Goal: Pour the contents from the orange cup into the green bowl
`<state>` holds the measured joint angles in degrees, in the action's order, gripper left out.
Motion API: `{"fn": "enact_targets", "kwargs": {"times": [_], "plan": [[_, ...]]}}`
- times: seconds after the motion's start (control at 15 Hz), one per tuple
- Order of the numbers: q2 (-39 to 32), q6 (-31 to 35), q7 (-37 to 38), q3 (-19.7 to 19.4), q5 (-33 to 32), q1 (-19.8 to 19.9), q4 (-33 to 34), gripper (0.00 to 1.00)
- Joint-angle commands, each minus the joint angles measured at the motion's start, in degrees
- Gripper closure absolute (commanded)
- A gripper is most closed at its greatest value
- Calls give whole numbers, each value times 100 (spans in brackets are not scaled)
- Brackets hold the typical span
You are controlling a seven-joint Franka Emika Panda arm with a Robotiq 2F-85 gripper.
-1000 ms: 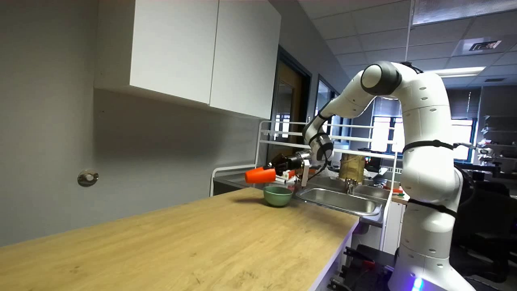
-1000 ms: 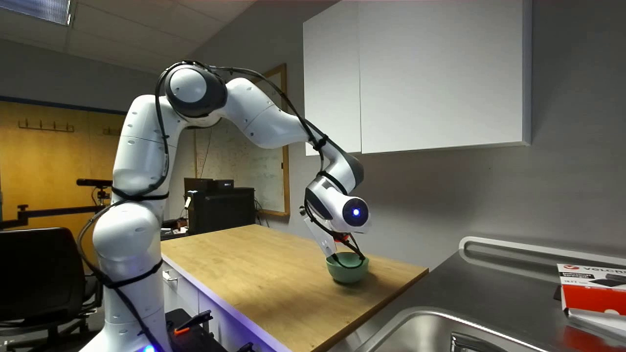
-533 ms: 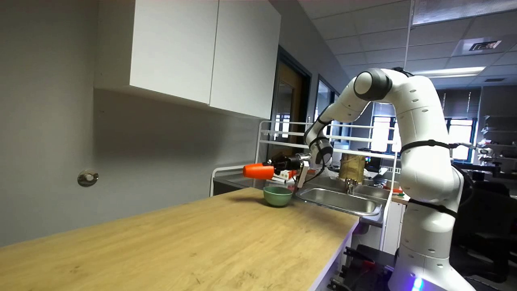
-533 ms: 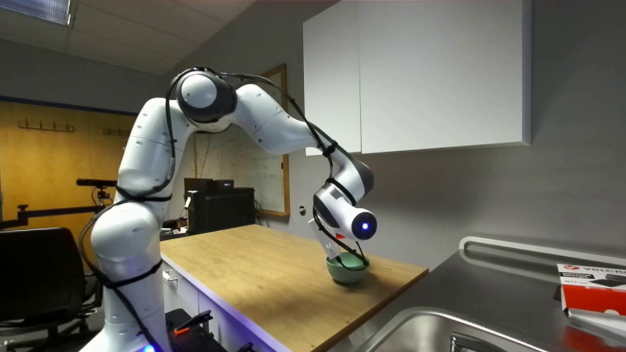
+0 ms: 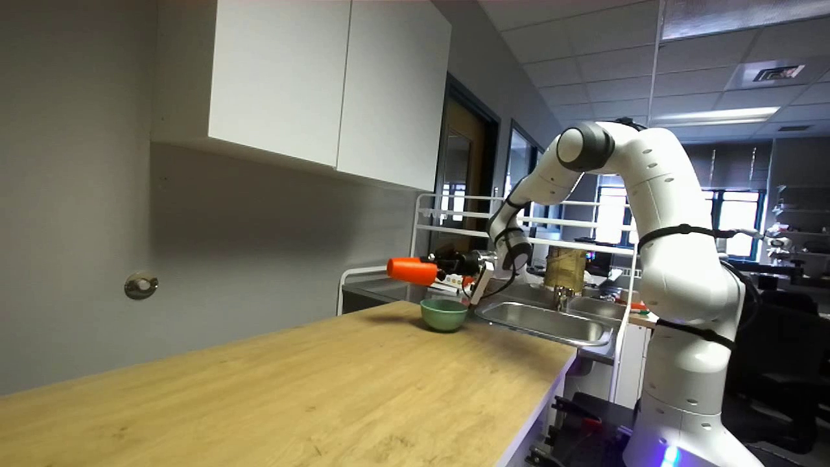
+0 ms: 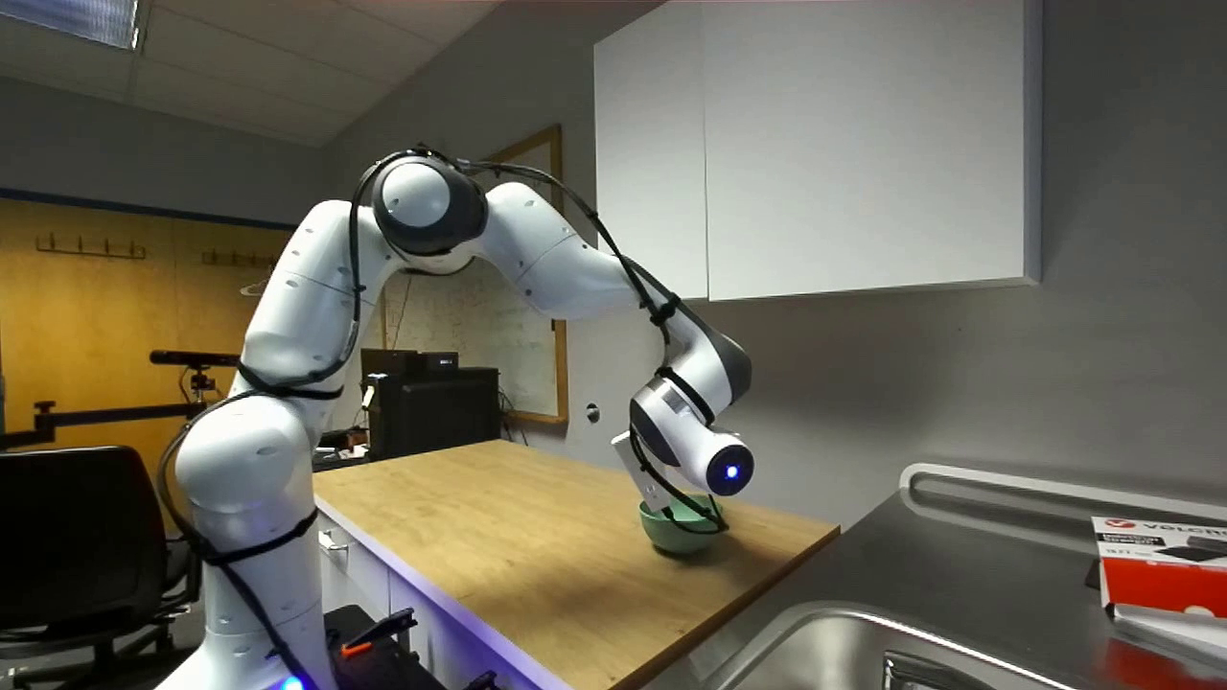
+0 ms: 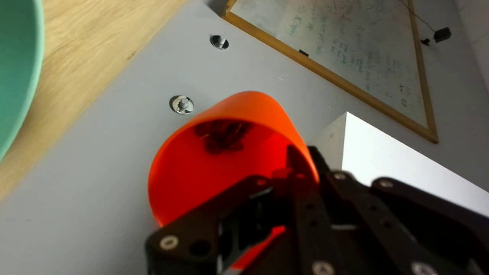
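Note:
My gripper [image 5: 439,263] is shut on the wall of the orange cup [image 5: 411,270] and holds it in the air, above and to the left of the bowl in that exterior view. In the wrist view one finger is inside the cup [image 7: 244,105] and one outside. The cup lies nearly sideways, base slightly higher, mouth towards the gripper. A clump of dark pieces [image 7: 221,139] shows inside it. The arm hides the cup in an exterior view. The green bowl [image 5: 444,318] stands upright on the table, also in an exterior view [image 6: 679,535]; its rim shows in the wrist view [image 7: 38,46].
A wooden table [image 5: 311,389] bears the bowl. A white cabinet [image 5: 279,78] hangs on the wall above. A sink [image 5: 551,321] and white rack [image 5: 415,227] stand beyond the table's end. A camera mount [image 5: 483,282] and cable hang close to the bowl.
The arm has leaned forward. The cup has moved up and slightly left, and its base has risen so its mouth points a little downward. The bowl has shifted very slightly left.

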<state>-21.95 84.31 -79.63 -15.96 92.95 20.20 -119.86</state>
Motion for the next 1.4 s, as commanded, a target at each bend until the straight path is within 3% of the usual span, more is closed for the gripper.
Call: {"fn": "enact_targets", "kwargs": {"times": [0.0,0.67,1.33], "plan": [[-306,-496,-74,-13,199,108,317,97],[-944,-1425,-201,-31,644,321,613,98],[-1160,-1643,-200,-52,697,289,865,97]]}}
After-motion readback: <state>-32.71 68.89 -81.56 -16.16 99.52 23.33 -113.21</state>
